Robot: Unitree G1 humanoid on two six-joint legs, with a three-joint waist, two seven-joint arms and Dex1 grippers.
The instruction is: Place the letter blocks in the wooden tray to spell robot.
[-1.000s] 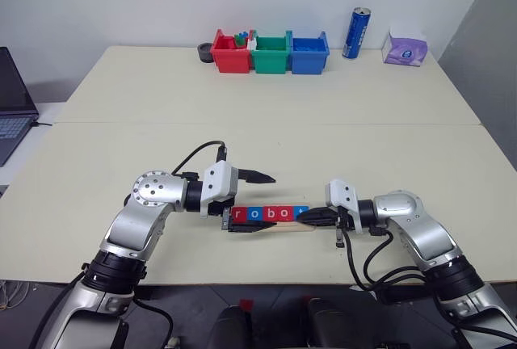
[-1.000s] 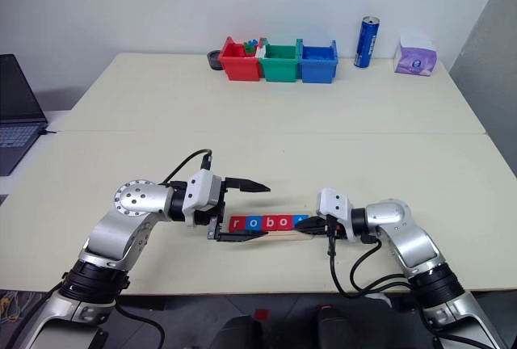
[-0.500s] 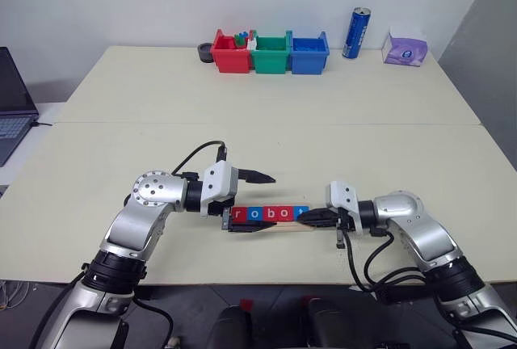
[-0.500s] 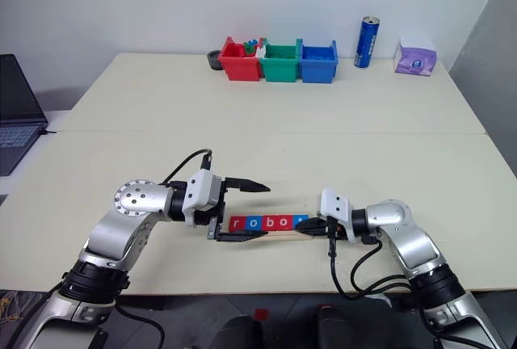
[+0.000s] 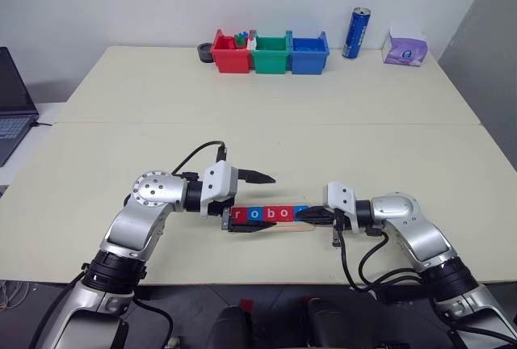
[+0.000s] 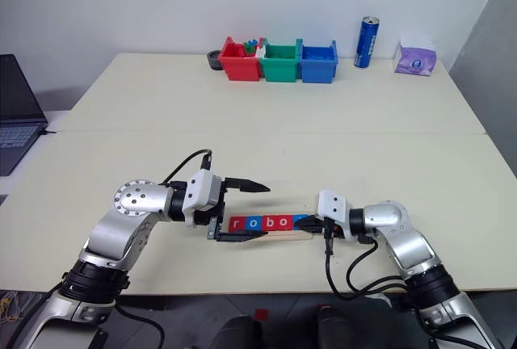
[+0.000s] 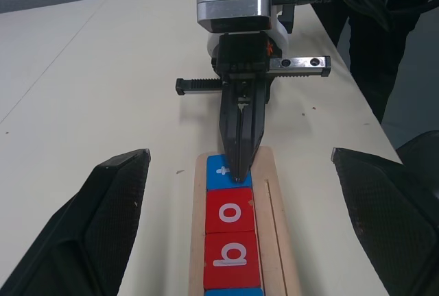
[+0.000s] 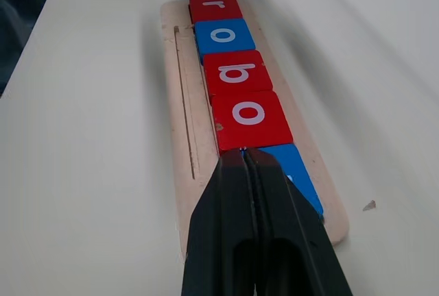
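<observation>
Now both arms reach inward over the near edge of the table, forearms bent toward each other, grippers pointing at one another and tipped slightly down. Right gripper has its jaws pressed fully together, nothing between them, tip resting on the blue t block at the right end of the wooden tray. Left gripper has its jaws spread wide, one finger past the far side of the tray, the other along its near side, so the tray's left end sits between them; whether they touch it, cannot tell.

Tray is a pale narrow wood strip with a thin groove along its near side, lying flat between the two grippers. Five letter blocks sit in it in one row, edge to edge: red r, blue o, red b, red o, then the blue t under the closed right jaws. Letters are white lowercase and spell robot from left jaws to right jaws.
</observation>
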